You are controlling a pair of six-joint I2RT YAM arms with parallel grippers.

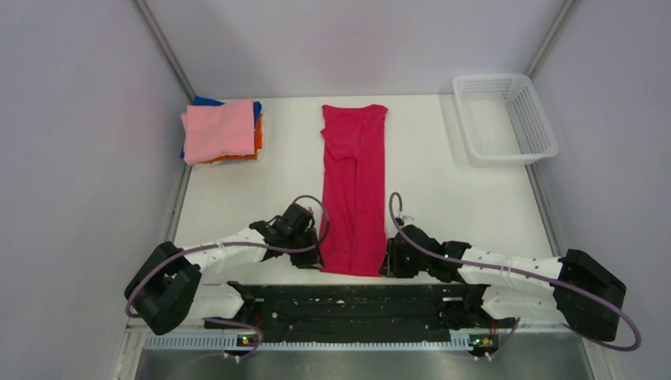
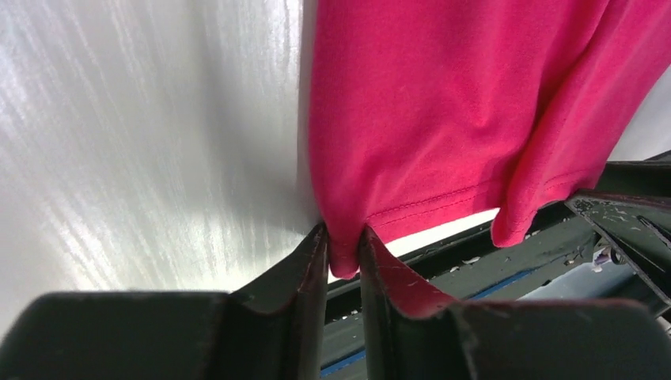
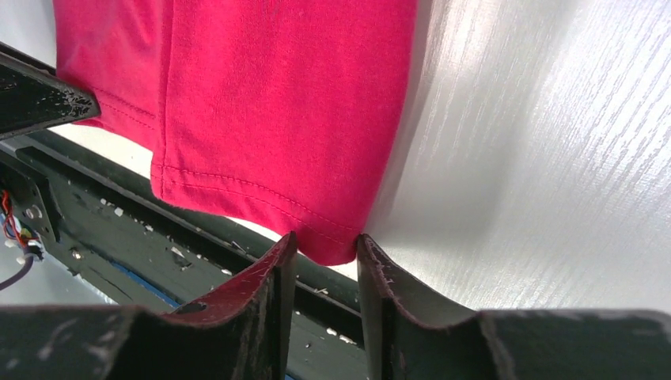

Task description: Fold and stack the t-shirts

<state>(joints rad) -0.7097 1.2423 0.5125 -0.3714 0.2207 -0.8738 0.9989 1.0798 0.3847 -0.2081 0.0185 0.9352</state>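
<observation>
Crimson t-shirt is lying on the table, mid-width, folded lengthwise into a narrow strip running from the far side twd the arm bases. L gripper is pinching the near-left hem corner; in wrist view its fingers are squeezing the cloth tip btwn them. R gripper is closing on the near-right hem corner, red fabric filling the gap btwn its fingers. Far-left, a folded stack is resting: pink tee on top, orange tee & blue tee peeking out below. White mesh basket is standing far-right, well apart from the shirt.
</observation>
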